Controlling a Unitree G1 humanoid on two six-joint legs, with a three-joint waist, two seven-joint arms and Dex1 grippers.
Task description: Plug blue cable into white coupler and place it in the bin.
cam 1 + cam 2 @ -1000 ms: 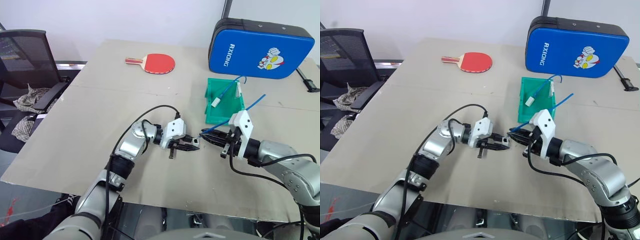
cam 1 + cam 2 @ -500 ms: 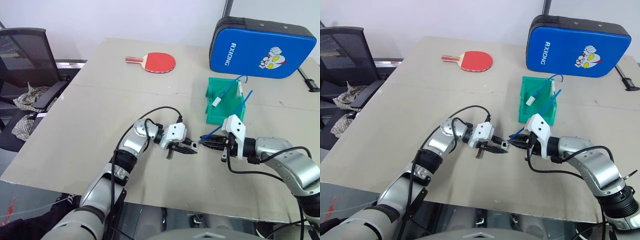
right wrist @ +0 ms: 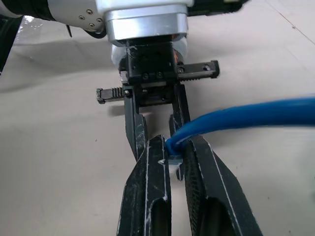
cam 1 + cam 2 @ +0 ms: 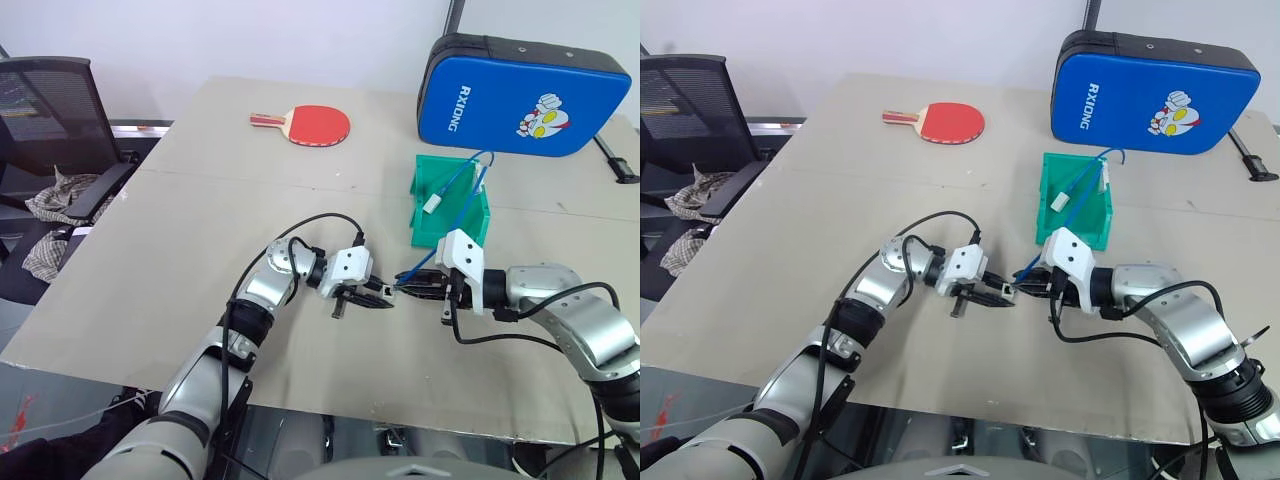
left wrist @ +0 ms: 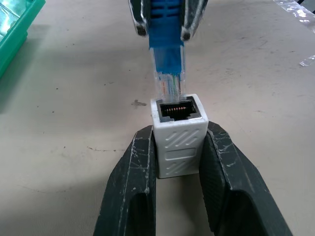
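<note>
Right gripper (image 4: 412,285) closing in on left gripper (image 4: 383,296) since a second ago, plug tip now meeting socket. Left jaws pinching white coupler (image 5: 178,135), socket facing plug; right jaws pinching blue cable (image 3: 246,116) behind plug for straight insertion. Both hovering over bench (image 4: 150,250), just short of green bin (image 4: 447,213) toward near edge.

Left claw (image 4: 384,296) and right claw (image 4: 404,287) pointing at each other tip to tip above the table, both clamped, forearms angled inward

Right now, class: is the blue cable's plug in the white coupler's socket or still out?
Out. In the left wrist view the blue cable has its clear plug tip just above the white coupler, whose socket contacts are still visible.
</note>
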